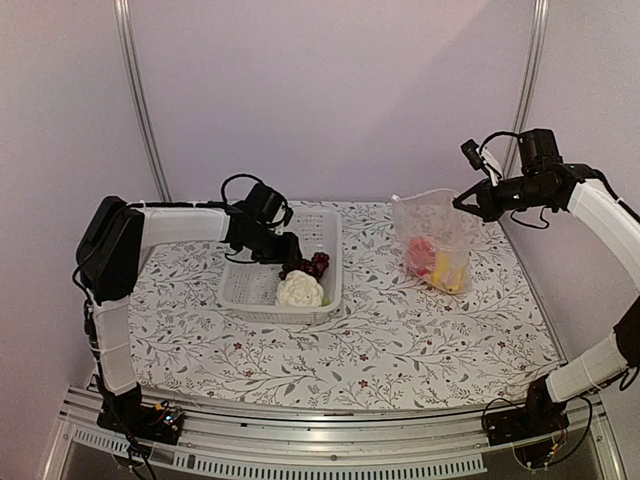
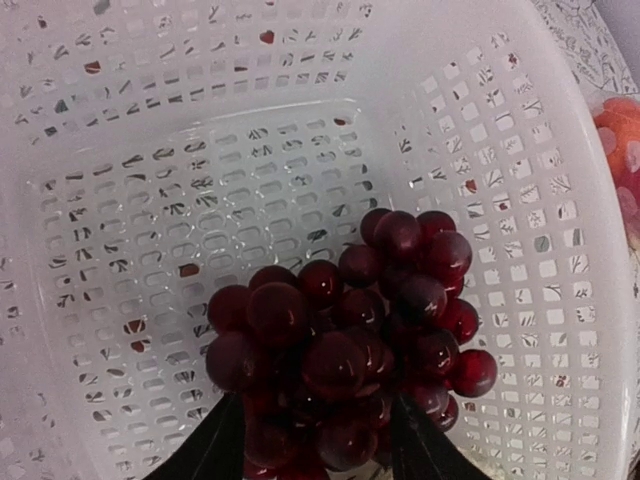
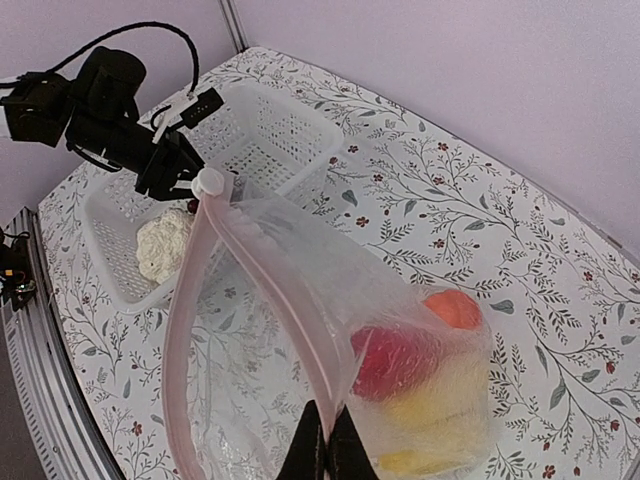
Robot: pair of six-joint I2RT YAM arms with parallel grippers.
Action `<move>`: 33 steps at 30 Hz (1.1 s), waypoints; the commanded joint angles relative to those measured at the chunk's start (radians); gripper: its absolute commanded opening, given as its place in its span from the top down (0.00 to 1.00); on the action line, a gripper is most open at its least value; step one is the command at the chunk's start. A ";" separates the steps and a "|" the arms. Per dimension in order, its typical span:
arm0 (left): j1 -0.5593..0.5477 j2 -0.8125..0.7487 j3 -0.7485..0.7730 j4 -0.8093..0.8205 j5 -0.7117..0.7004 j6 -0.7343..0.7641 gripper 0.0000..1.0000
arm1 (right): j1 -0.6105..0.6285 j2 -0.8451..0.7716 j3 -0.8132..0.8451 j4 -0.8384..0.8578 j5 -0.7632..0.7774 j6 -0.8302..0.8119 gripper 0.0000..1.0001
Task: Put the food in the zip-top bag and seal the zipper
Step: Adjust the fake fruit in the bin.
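Note:
My left gripper is over the white slotted basket, closing on the dark purple grapes. In the left wrist view the grapes sit between my black fingers. A white cauliflower lies in the basket's near end and shows in the right wrist view. My right gripper is shut on the pinkish zipper edge of the clear zip-top bag, holding it up with the mouth open. Red, orange and yellow food lies in the bag.
The flowered tablecloth covers the table. Metal frame posts stand at the back corners. A metal rail runs along the near edge, with both arm bases on it.

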 commanded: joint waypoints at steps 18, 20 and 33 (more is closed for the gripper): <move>0.034 0.133 0.112 0.025 0.010 0.031 0.93 | 0.004 -0.045 -0.041 0.021 -0.017 -0.003 1.00; 0.034 0.129 0.114 0.031 0.008 0.040 1.00 | 0.005 -0.048 -0.042 0.022 -0.017 -0.003 1.00; 0.035 -0.071 0.074 0.033 -0.113 0.091 1.00 | 0.005 -0.059 -0.045 0.024 -0.012 -0.001 1.00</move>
